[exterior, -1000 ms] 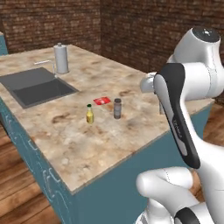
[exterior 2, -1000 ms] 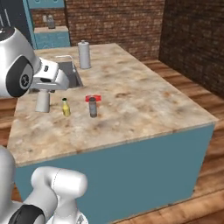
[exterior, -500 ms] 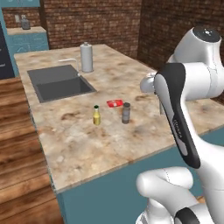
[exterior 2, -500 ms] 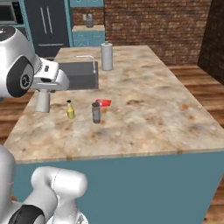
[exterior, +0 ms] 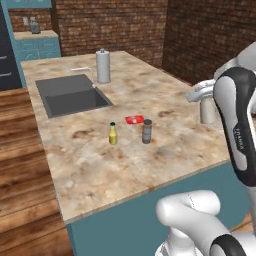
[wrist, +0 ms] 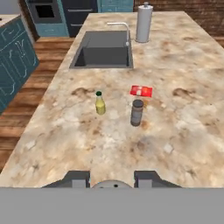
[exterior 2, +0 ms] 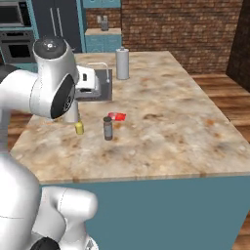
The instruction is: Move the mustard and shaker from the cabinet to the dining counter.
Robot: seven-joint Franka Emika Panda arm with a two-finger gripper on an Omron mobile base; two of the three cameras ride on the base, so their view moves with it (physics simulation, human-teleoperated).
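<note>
The yellow mustard [exterior: 113, 134] [exterior 2: 79, 128] [wrist: 100, 103] with its green cap stands upright on the dining counter [exterior: 100, 165] [exterior 2: 166, 136] [wrist: 87, 144], in front of the sink. My gripper [exterior: 206, 107] [exterior 2: 72, 110] [wrist: 111, 180] hangs over the counter's near side, shut on the light grey shaker [exterior: 207, 112] [exterior 2: 72, 115]. The shaker's rounded top [wrist: 109, 184] peeks up between the finger tips in the hand view. Far back, a teal wall cabinet's lower edge [exterior 2: 100, 3] is just visible.
A taller dark grey shaker [exterior: 146, 131] [exterior 2: 107, 128] [wrist: 137, 112] stands right of the mustard, a flat red packet [exterior: 134, 119] [wrist: 141, 91] just behind it. Further back are the dark inset sink [exterior: 70, 95] [wrist: 105, 52] with its faucet and a tall steel cylinder [exterior: 103, 66] [exterior 2: 122, 63].
The whole picture has shifted: the base has driven and turned along the island. The gripper keeps the shaker but has swung to the right. The items on the counter have stayed put.
</note>
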